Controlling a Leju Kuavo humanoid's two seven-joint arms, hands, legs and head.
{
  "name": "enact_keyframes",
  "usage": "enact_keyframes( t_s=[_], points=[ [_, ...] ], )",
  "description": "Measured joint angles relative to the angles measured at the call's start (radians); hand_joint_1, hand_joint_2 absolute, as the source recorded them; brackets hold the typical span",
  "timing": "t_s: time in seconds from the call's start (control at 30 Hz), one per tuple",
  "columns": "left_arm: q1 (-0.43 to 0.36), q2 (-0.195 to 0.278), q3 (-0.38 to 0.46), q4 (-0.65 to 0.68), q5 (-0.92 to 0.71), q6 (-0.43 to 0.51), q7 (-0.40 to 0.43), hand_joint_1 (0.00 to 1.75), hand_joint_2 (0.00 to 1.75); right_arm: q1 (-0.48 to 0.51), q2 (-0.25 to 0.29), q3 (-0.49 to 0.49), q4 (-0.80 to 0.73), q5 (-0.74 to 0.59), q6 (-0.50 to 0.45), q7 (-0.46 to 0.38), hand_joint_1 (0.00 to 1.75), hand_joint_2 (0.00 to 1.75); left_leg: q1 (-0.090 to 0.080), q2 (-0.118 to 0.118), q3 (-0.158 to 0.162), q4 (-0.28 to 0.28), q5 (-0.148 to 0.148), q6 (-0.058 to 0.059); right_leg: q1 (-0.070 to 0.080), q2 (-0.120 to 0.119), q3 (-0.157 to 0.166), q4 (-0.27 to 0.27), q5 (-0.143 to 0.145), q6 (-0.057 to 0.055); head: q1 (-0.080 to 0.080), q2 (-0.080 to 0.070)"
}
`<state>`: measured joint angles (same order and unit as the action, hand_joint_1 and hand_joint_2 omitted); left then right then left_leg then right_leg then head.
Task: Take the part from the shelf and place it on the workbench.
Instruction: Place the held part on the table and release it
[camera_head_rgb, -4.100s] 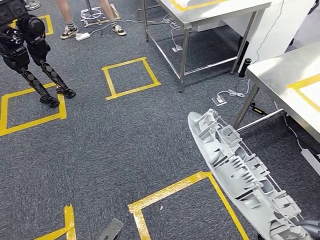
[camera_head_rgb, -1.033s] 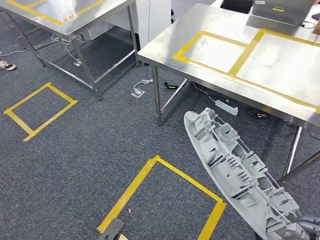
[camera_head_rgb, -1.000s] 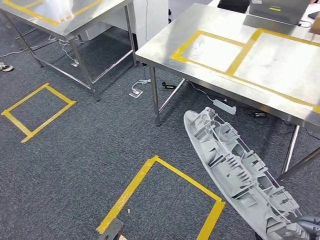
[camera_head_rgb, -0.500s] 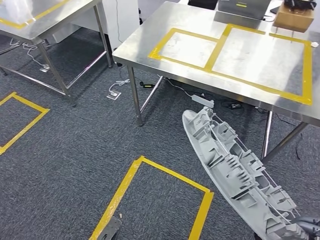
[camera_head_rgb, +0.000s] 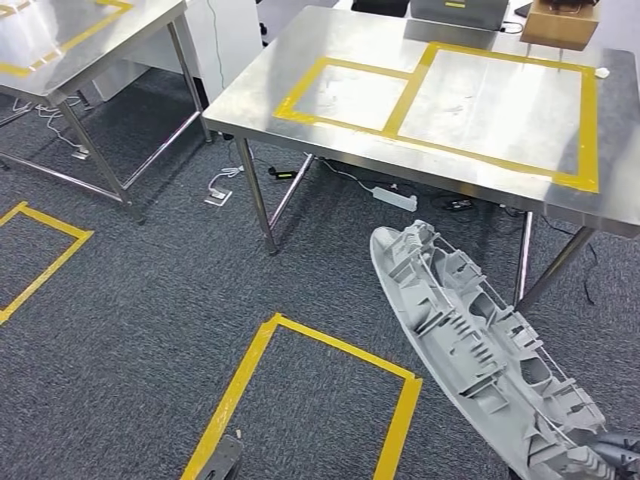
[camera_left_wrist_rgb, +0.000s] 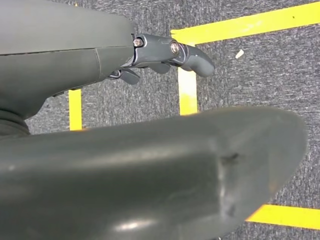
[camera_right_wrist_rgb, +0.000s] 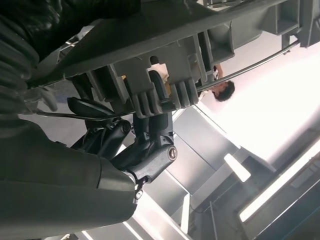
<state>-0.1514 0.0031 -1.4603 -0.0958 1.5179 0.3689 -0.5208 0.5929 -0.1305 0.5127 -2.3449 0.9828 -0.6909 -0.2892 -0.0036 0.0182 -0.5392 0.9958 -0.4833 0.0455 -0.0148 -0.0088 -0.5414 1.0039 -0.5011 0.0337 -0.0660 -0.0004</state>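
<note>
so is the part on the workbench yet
No, the part hangs over the carpet in front of the workbench, held by the right robot hand.

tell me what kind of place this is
Probably a robot test lab or workshop: steel workbenches with yellow tape outlines, yellow tape squares on the grey carpet, power strips and cables on the floor. The right robot hand holds a grey ribbed plastic part.

second steel table (camera_head_rgb: 90, 40) far left | power strip (camera_head_rgb: 394, 198) on carpet | cardboard box (camera_head_rgb: 562, 22) far right
</note>
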Motion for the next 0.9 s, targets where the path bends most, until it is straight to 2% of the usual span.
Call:
enact_keyframes(
  t_s=[0.1, 0.23, 0.33, 0.43, 0.5, 0.57, 0.6, 0.63, 0.67, 0.73, 0.77, 0.8, 0.83, 0.87, 0.9],
  points=[
    [0.0, 0.0, 0.0, 0.0, 0.0, 0.0, 0.0, 0.0, 0.0, 0.0, 0.0, 0.0, 0.0, 0.0, 0.0, 0.0, 1.75, 1.75, 0.003, 0.0, 0.0, -0.003, 0.003, -0.01, 0.003, -0.001, -0.001, 0.001, 0.0, -0.005, 0.0, 0.0],
    [0.0, 0.0, 0.0, 0.0, 0.001, 0.0, 0.0, 0.0, 0.0, 0.0, 0.0, 0.0, 0.0, 0.004, 0.0, 0.003, 1.75, 1.75, 0.005, 0.0, -0.001, -0.005, 0.003, -0.034, 0.005, -0.001, -0.003, 0.003, 0.0, -0.008, 0.0, 0.0],
    [0.0, 0.0, 0.0, 0.0, 0.002, 0.0, 0.0, 0.0, 0.0, 0.0, 0.0, 0.0, 0.0, 0.006, 0.0, 0.007, 1.75, 1.75, 0.004, 0.0, -0.002, -0.003, 0.002, -0.035, 0.002, -0.001, -0.002, 0.0, 0.003, -0.007, 0.001, 0.0],
    [-0.001, 0.001, 0.0, 0.0, 0.003, -0.002, -0.002, 0.0, 0.0, 0.001, -0.001, 0.0, 0.001, 0.004, 0.0, 0.012, 1.75, 1.75, 0.006, 0.001, 0.012, -0.034, 0.014, -0.018, -0.002, -0.001, 0.001, -0.01, 0.007, 0.005, 0.002, 0.0],
    [-0.003, -0.001, 0.0, 0.0, 0.005, -0.003, -0.004, 0.0, 0.0, 0.0, -0.003, 0.0, 0.002, 0.0, 0.0, 0.014, 1.75, 1.75, 0.013, 0.003, 0.031, -0.069, 0.03, -0.011, -0.001, 0.003, -0.026, 0.041, -0.027, 0.011, 0.007, 0.0],
    [-0.004, -0.002, 0.0, 0.0, 0.007, -0.004, -0.005, 0.0, 0.0, -0.002, -0.005, 0.001, 0.004, -0.004, 0.0, 0.016, 1.75, 1.75, 0.016, 0.005, 0.034, -0.075, 0.031, -0.01, -0.007, 0.006, -0.086, 0.159, -0.085, 0.021, 0.011, 0.0],
    [-0.004, -0.003, 0.0, 0.0, 0.008, -0.004, -0.005, 0.0, 0.0, -0.002, -0.005, 0.001, 0.004, -0.005, 0.0, 0.016, 1.75, 1.75, 0.018, 0.005, 0.033, -0.074, 0.029, -0.013, -0.011, 0.006, -0.113, 0.21, -0.102, 0.027, 0.012, 0.0],
    [-0.003, -0.004, 0.0, 0.0, 0.008, -0.004, -0.006, 0.0, 0.0, -0.002, -0.006, 0.001, 0.006, -0.005, 0.0, 0.016, 1.75, 1.75, 0.021, 0.005, 0.033, -0.071, 0.026, -0.017, -0.016, 0.006, -0.127, 0.233, -0.101, 0.034, 0.012, 0.0],
    [-0.003, -0.004, 0.0, 0.0, 0.009, -0.004, -0.006, 0.0, 0.0, -0.002, -0.006, 0.001, 0.007, -0.006, 0.0, 0.016, 1.75, 1.75, 0.027, 0.004, 0.034, -0.067, 0.021, -0.025, -0.021, 0.005, -0.121, 0.22, -0.081, 0.042, 0.012, 0.0],
    [-0.002, -0.004, 0.0, 0.0, 0.01, -0.004, -0.006, 0.0, 0.0, -0.003, -0.008, 0.001, 0.008, -0.006, 0.0, 0.017, 1.75, 1.75, 0.04, 0.003, 0.033, -0.046, 0.004, -0.046, -0.034, 0.001, -0.069, 0.115, -0.021, 0.065, 0.013, 0.0],
    [-0.002, -0.002, 0.0, 0.0, 0.011, -0.004, -0.006, 0.0, 0.0, -0.004, -0.009, 0.001, 0.009, -0.006, 0.0, 0.018, 1.75, 1.75, 0.043, 0.002, 0.029, -0.029, -0.008, -0.059, -0.038, 0.002, -0.041, 0.065, -0.007, 0.069, 0.017, 0.0],
    [-0.003, 0.0, 0.0, 0.0, 0.012, -0.003, -0.007, 0.0, 0.0, -0.006, -0.01, 0.001, 0.009, -0.007, 0.0, 0.019, 1.75, 1.75, 0.044, 0.002, 0.025, -0.015, -0.019, -0.069, -0.04, 0.004, -0.024, 0.037, -0.006, 0.063, 0.019, 0.0],
    [-0.003, 0.002, 0.0, 0.001, 0.012, -0.003, -0.007, 0.0, 0.0, -0.007, -0.01, 0.001, 0.01, -0.007, 0.0, 0.019, 1.75, 1.75, 0.042, 0.002, 0.023, -0.006, -0.026, -0.076, -0.039, 0.006, -0.018, 0.032, -0.017, 0.052, 0.018, 0.0],
    [-0.004, 0.003, 0.0, 0.001, 0.013, -0.003, -0.007, 0.0, 0.0, -0.007, -0.011, 0.001, 0.01, -0.008, 0.0, 0.02, 1.75, 1.75, 0.042, 0.002, 0.023, 0.0, -0.031, -0.079, -0.038, 0.01, -0.017, 0.035, -0.025, 0.033, 0.016, 0.0],
    [-0.004, 0.003, -0.001, 0.001, 0.014, -0.003, -0.007, 0.0, 0.0, -0.007, -0.011, 0.001, 0.011, -0.008, 0.0, 0.02, 1.75, 1.75, 0.043, 0.001, 0.026, 0.0, -0.034, -0.081, -0.037, 0.011, -0.017, 0.041, -0.031, 0.02, 0.011, 0.0]
  ],
)
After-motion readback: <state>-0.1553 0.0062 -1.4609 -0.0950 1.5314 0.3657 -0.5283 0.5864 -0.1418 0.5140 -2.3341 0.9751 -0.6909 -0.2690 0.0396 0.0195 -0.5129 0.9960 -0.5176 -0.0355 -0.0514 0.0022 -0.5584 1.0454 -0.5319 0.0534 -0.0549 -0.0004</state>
